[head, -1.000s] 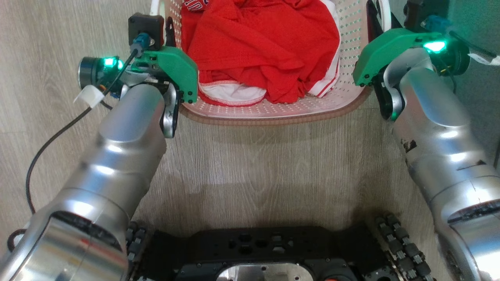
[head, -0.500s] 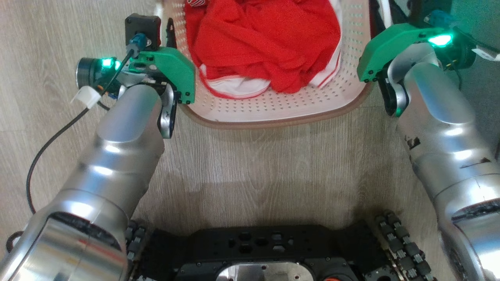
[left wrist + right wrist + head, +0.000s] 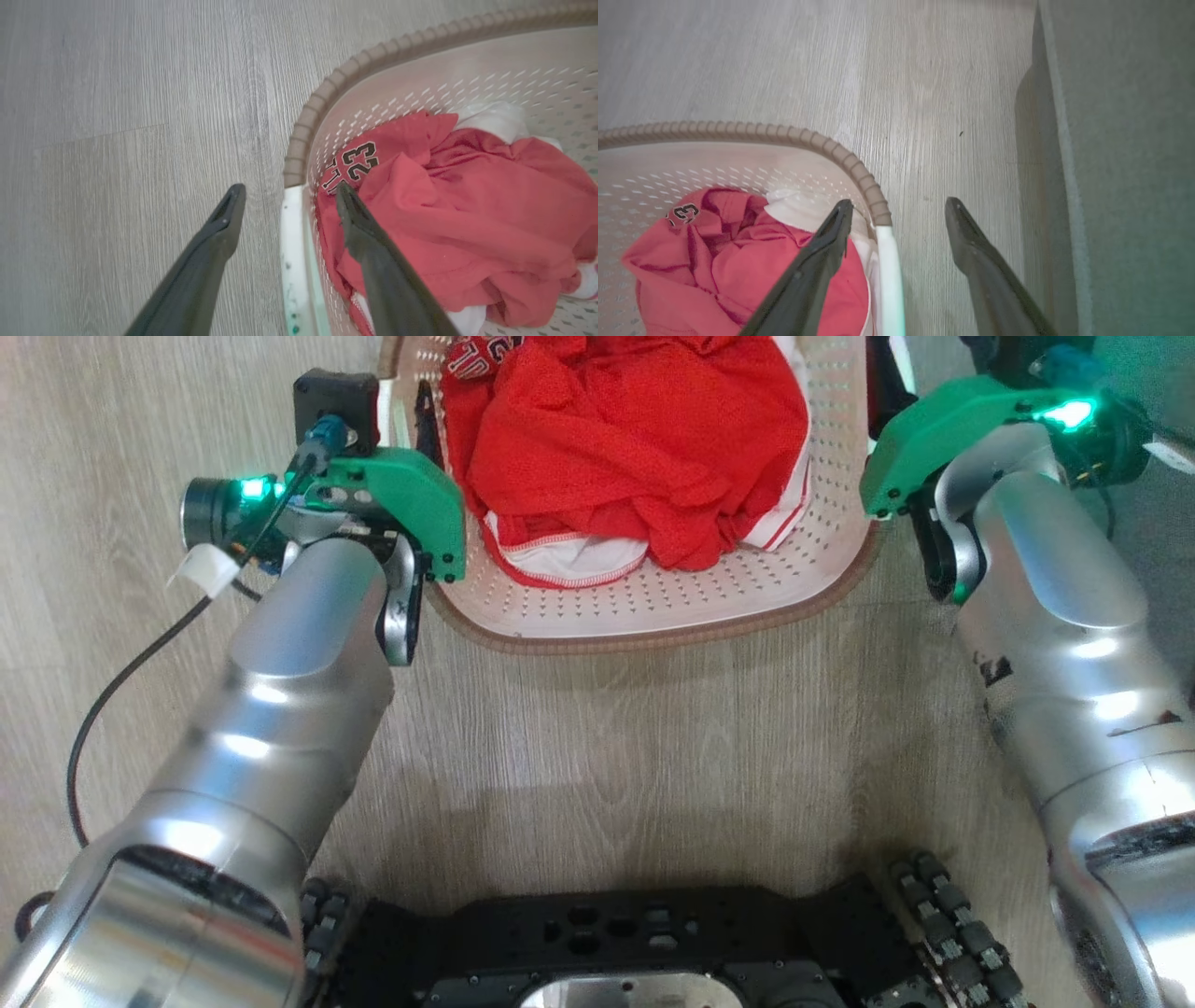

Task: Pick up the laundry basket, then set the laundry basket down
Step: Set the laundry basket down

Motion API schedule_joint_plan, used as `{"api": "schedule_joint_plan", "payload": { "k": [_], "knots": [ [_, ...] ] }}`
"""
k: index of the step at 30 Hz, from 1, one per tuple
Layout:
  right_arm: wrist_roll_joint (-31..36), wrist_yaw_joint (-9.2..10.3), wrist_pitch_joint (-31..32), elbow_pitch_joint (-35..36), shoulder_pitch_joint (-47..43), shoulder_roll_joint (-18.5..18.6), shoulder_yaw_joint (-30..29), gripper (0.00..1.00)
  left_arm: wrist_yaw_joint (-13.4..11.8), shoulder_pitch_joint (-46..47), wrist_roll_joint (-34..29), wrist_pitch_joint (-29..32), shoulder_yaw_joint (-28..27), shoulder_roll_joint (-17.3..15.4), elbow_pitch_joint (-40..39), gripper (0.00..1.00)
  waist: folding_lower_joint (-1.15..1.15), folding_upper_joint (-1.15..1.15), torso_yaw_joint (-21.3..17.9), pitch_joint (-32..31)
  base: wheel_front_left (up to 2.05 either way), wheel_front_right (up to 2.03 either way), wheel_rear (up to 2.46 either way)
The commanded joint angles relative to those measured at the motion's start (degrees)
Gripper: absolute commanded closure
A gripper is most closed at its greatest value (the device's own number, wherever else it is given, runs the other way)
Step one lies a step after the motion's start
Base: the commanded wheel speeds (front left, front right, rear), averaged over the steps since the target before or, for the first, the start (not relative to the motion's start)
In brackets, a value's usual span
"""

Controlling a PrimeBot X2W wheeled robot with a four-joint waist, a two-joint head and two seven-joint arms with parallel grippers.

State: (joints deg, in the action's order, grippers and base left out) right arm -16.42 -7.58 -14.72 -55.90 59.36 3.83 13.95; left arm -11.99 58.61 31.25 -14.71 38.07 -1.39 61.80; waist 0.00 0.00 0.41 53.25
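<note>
1. Head view, nearest you: your black base (image 3: 635, 933) sits at the bottom edge, on the pale wood-look floor (image 3: 607, 756).
2. Your silver left forearm (image 3: 280, 691) and right forearm (image 3: 1055, 616) run up either side. Their green wrist housings flank the basket. A black cable (image 3: 121, 681) loops off the left arm.
3. The laundry basket (image 3: 653, 639) sits on the floor between your wrists, just ahead of the base, with its brown rim toward you.
4. Left wrist view: your left gripper (image 3: 289, 186) is spread wide and holds nothing. One finger is outside over the floor, the other inside over the clothes. The white left handle (image 3: 292, 261) runs between them, with a gap at both tips.
5. Right wrist view: your right gripper (image 3: 899, 200) is also spread wide and empty. It straddles the white right handle (image 3: 888, 280), one finger inside the basket and one outside.
6. Inside the basket, a red jersey (image 3: 635, 448) lies bunched up over white fabric. The left wrist view shows "23" on it in black.
7. Right wrist view, outer side: a grey upright surface (image 3: 1125, 163) stands beside your outside finger, apart from the basket.
</note>
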Motion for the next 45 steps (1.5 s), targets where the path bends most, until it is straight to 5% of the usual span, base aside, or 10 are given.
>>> {"api": "schedule_joint_plan", "payload": {
  "k": [1, 20, 34, 45],
  "knots": [
    [0.51, 0.09, -0.28, 1.73, -3.08, -0.95, 0.12, 0.0, -0.53, -2.12, -0.53, -0.29, -1.45, -1.49, -1.26, 0.0, 0.0, 0.0, -0.14, -0.71, 0.0, 0.0, 0.0],
    [3.28, 0.09, -0.28, 21.06, -14.32, -0.95, -3.34, 0.0, 1.6, -17.29, -12.26, -0.29, -15.7, -2.46, -23.72, 0.0, 0.0, 0.0, -1.32, -17.09, 0.0, 0.0, 0.0],
    [3.56, 0.09, -0.28, 34.53, -33.45, -0.95, -8.12, 0.0, 7.06, -39.2, -20.17, -0.29, -26.6, -1.89, -46.86, 0.0, 0.0, 0.0, -0.34, -33.72, 0.0, 0.0, 0.0],
    [3.35, 0.09, -0.28, 40.82, -44.12, -0.95, -10.02, 0.0, 8.24, -51.55, -21.57, -0.29, -29.73, -1.59, -53.79, 0.0, 0.0, 0.0, -0.1, -41.88, 0.0, 0.0, 0.0]
  ]
}}
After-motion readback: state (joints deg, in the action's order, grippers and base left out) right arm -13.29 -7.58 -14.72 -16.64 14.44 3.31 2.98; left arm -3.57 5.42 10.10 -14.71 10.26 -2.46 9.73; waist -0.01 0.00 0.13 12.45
